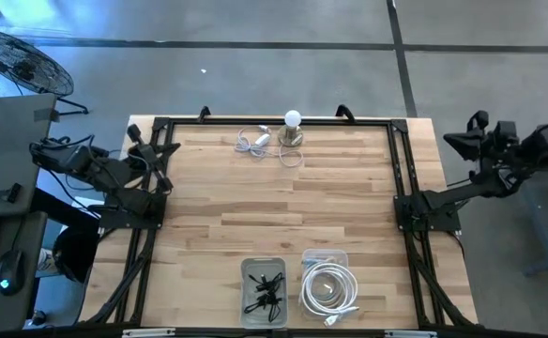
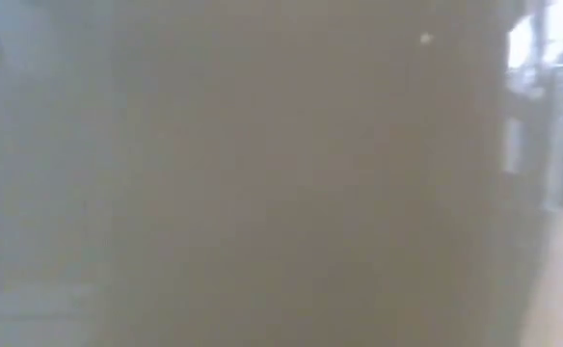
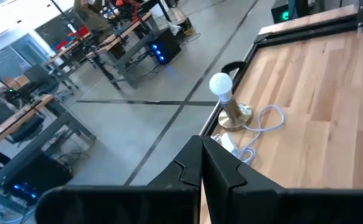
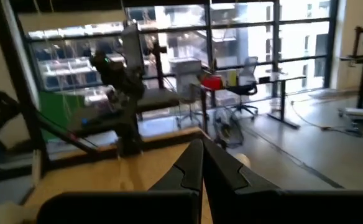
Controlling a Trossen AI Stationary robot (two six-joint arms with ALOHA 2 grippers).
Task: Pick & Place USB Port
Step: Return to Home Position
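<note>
The black USB cables (image 1: 263, 291) lie in the gray bin (image 1: 264, 262) on the counter (image 1: 283, 207); the left end effector (image 3: 201, 142) and right end effector (image 4: 202, 144) wait at opposite sides, fingers seemingly pressed together, holding nothing.

Open tabletop (image 1: 283, 211) between lamp (image 1: 293, 130) and bins (image 1: 246, 282)

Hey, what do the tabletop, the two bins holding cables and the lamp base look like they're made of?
Tabletop: wood, likely butcher block, going by the pale jointed strips with grain. Gray bin: probably plastic, opaque and matte. Transparent bin: seemingly clear plastic, with a see-through rim. Lamp base: apparently brass-coloured metal, with a shiny glint.
</note>
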